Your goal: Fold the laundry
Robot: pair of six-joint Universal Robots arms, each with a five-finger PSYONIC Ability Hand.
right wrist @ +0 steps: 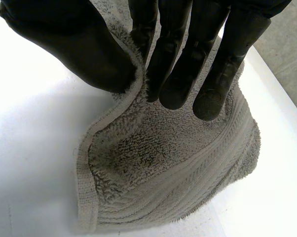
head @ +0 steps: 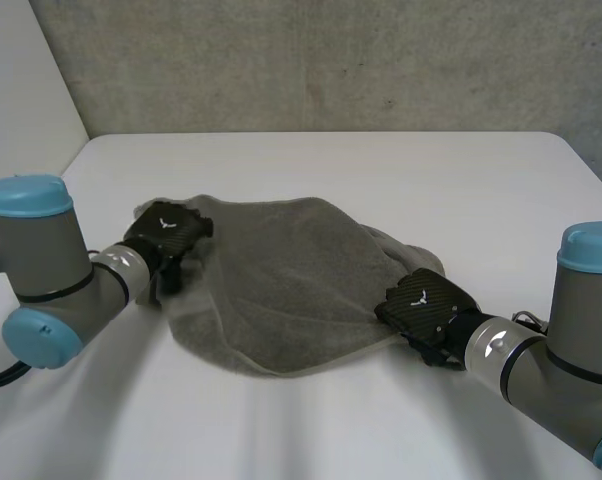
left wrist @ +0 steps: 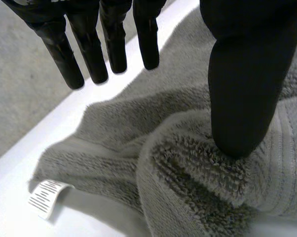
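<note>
**Towel held at one end only; left hand not yet gripping**

Location: one grey towel (head: 281, 280) lies rumpled on the white table (head: 381, 170). Its long axis runs across the table from the robot's left, slightly further back, to its right, slightly nearer the robot. One hand stands at each end.

Right hand (head: 426, 300): it is at the towel's right near corner. In its wrist view the hemmed edge rises between the thumb (right wrist: 89, 49) and the straight fingers (right wrist: 178, 74), which are pressed together on it. This is a pinch grip.

Left hand (head: 171, 235): it is at the towel's left end. In its wrist view the fingers are straight and spread, hanging clear of the cloth above the table edge. Only the thumb bears down, on a bunched fold. Nothing is gripped. A white label (left wrist: 47, 197) marks the corner just beyond that fold.

Assessment: folding has barely begun, as the cloth is neither flat nor doubled. Each hand is nearest its own end. The next move appears to depend on the left hand closing on its corner, which lies under the hand, towards the label.
</note>
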